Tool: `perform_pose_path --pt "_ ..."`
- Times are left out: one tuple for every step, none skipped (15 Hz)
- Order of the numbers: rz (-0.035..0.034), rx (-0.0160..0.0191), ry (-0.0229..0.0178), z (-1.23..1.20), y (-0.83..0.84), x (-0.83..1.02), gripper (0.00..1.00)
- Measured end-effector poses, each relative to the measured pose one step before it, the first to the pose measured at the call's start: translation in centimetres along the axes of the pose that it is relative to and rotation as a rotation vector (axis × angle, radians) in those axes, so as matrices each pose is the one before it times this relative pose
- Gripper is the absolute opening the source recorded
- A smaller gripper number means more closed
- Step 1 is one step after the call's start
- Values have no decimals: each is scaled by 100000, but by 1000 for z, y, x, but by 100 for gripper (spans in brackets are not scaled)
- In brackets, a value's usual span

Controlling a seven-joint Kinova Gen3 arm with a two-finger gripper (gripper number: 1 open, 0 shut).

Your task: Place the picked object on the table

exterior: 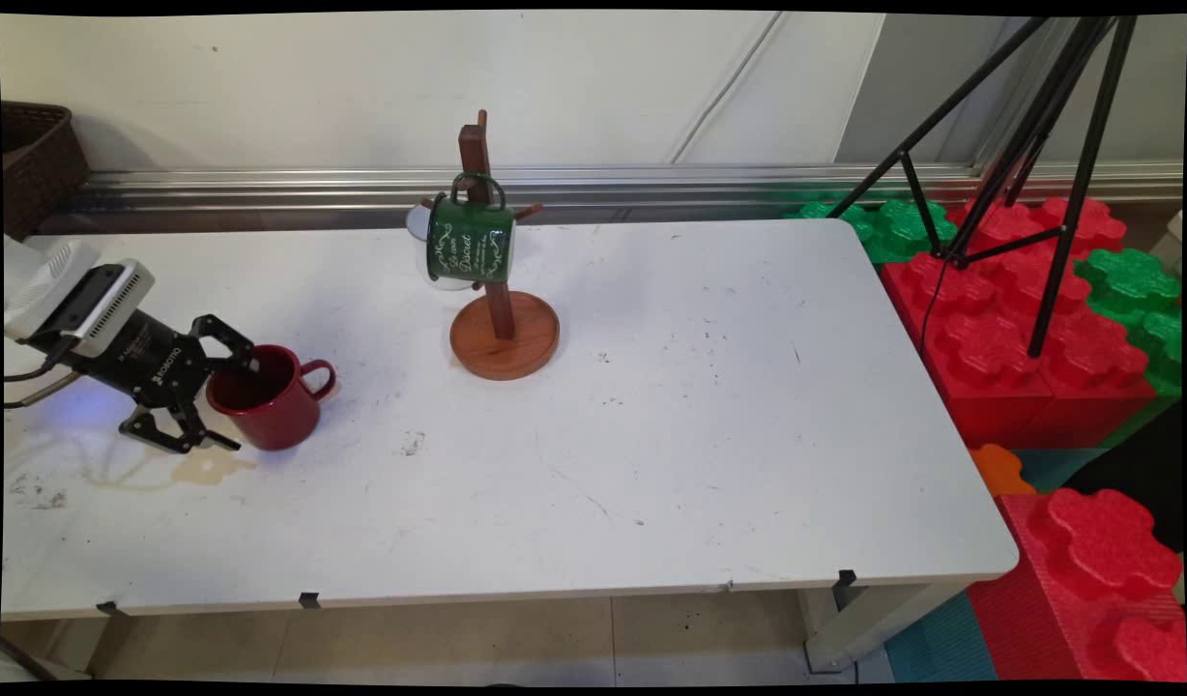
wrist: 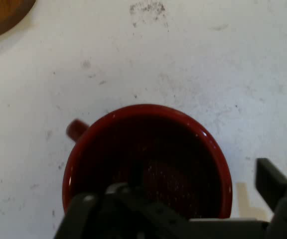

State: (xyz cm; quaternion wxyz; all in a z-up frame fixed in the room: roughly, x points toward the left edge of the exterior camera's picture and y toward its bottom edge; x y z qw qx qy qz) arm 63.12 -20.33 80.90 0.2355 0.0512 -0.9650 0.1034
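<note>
Item: black two-finger gripper (exterior: 234, 404), lower left of the main view, reaching in from the left edge and lying low over the white table (exterior: 709, 425); jaws spread wide, one finger at or just inside the near rim of the red mug (exterior: 270, 396), the other outside the mug wall toward the lower edge of the frame, so the wall lies between them; whether the pads touch the wall cannot be told. Item: red mug, upright on the table at left of centre, handle pointing to the right of the frame, dark inside; in the hand view the red mug (wrist: 146, 159) fills the lower centre, its handle stub at the left, with the gripper (wrist: 198, 206) linkage rising over its near rim and one finger standing at the lower right outside it. Item: wooden mug stand (exterior: 502, 324), round base on the table in the upper centre, well apart from the red mug; an edge of that base shows in the upper left corner of the hand view. Item: green mug (exterior: 470, 237) with pale lettering, hung by its handle on a peg of the stand, tilted. Item: pale yellowish stain (exterior: 207, 469) on the table just below the gripper
</note>
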Motion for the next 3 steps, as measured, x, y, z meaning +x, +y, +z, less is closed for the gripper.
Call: perform_pose_path --pt "153 -45 159 65 -38 112 100" --pt "39 -3 109 30 -16 60 100" --pt "50 24 163 25 8 76 100"
